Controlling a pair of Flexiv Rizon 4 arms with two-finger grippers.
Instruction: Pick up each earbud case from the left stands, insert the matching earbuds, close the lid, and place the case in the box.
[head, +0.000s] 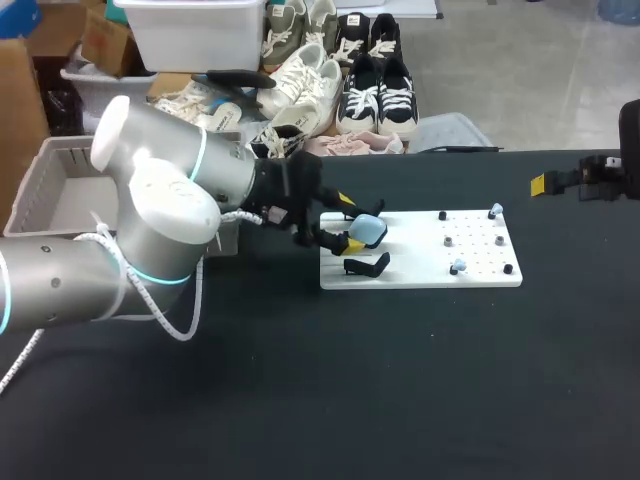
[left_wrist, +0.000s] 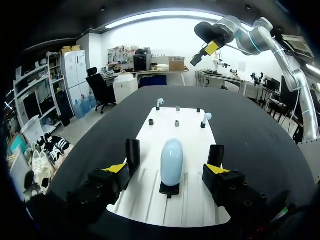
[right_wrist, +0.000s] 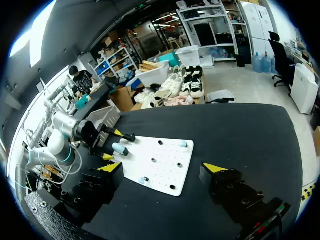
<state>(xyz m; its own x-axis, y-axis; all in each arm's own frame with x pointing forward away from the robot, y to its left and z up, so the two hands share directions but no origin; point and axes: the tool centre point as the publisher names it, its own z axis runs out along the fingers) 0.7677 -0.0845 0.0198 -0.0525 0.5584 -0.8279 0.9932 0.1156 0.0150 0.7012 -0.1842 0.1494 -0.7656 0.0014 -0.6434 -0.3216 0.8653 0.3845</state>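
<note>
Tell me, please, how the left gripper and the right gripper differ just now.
The left gripper flanks the pale blue, egg-shaped earbud case on its black stand; the right gripper has nothing between its jaws. The left is at the flat white peg board; the right is off it, above black tabletop. Both are open.

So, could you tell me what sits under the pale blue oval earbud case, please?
A small black stand on the white board carries the pale blue case; the stand's cradle is covered by it.
</note>
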